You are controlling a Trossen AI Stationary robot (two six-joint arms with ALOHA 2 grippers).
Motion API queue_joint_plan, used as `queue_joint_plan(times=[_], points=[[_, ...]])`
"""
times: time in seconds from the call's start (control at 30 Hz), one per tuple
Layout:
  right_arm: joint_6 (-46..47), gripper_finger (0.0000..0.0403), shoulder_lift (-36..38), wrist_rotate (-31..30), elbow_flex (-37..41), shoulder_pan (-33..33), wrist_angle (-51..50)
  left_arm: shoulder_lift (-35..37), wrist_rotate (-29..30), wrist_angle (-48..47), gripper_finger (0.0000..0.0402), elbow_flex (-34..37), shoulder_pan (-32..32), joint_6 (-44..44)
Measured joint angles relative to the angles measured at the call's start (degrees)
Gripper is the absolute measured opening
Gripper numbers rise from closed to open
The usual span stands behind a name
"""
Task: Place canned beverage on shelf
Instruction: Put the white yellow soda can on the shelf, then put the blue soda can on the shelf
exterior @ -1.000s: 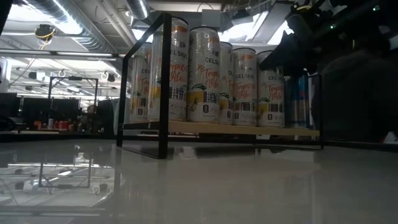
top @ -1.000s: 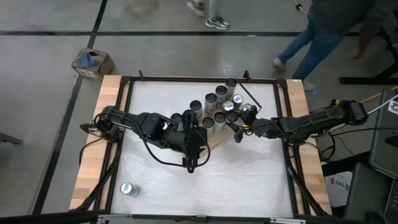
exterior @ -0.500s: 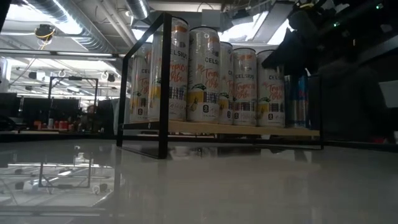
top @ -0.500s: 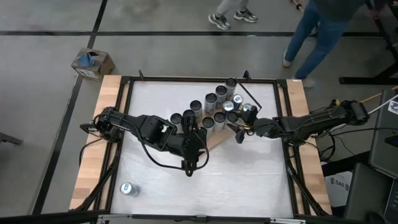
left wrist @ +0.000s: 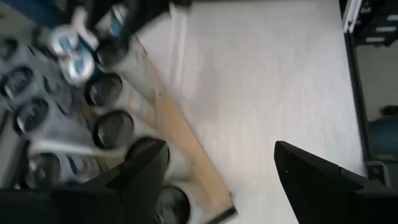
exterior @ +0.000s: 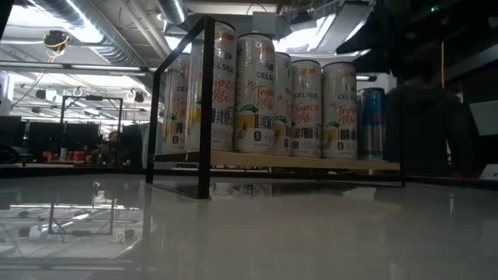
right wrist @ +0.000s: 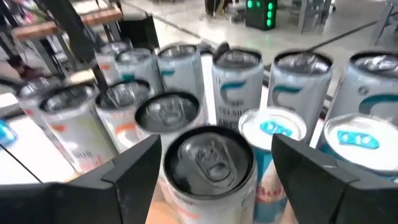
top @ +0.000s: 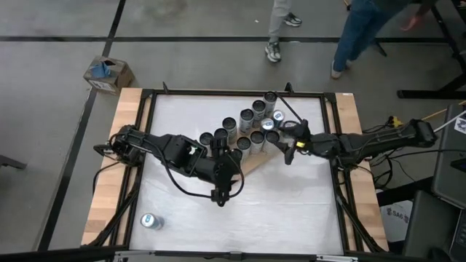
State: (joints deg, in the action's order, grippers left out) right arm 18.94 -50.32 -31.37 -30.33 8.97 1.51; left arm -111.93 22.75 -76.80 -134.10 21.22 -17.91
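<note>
Canned beverages, tall pale cylinders with dark or silver tops (top: 251,127), stand upright in a tight cluster on the flat light-brown wood-grain shelf board (top: 255,161), which sits inside a thin black metal frame (exterior: 204,109) toward the far middle of the white table (top: 291,211). From table height the printed cans (exterior: 257,93) form a row on the board, with one blue can (exterior: 372,124) at the end. A single blue-and-silver can (top: 150,221) stands upright near the table's front left corner, well apart from the rest. The left tool (top: 220,198) hangs over bare table just beside the shelf's front edge; its two dark fingers (left wrist: 146,177) are spread apart and hold nothing. The right tool (top: 290,153) hovers at the cluster's right side, its fingers (right wrist: 134,165) likewise spread (a silver-topped can (right wrist: 208,158) shows between them in the wrist view, though contact cannot be told). Beyond the table a small cardboard box (top: 108,73) sits on the grey floor, and the legs of two people (top: 357,33) are visible.
</note>
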Motion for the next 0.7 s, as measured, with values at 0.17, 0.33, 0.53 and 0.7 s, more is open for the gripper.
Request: queue_joint_plan(times=[0.17, 0.33, 0.53, 0.7], points=[[-2.0, 0.0294, 3.9, 0.0, 0.0, 0.0, 0.1, 0.5, -1.5, -6.6, 0.0289, 0.0, 1.4, -9.3], [-2.9, 0.0294, 8.0, 0.0, 0.0, 0.0, 0.1, 0.9, -4.6, -13.5, 0.0289, 0.0, 4.3, -25.4], [-2.9, 0.0294, 11.4, 1.1, 0.0, 0.0, 0.2, 0.8, -7.3, -13.2, 0.0289, 0.6, 9.6, -37.2], [-3.0, 0.0294, 11.9, 4.3, 0.0, 0.0, 0.1, 0.6, -7.0, -13.2, 0.0289, 0.9, 14.0, -48.4]])
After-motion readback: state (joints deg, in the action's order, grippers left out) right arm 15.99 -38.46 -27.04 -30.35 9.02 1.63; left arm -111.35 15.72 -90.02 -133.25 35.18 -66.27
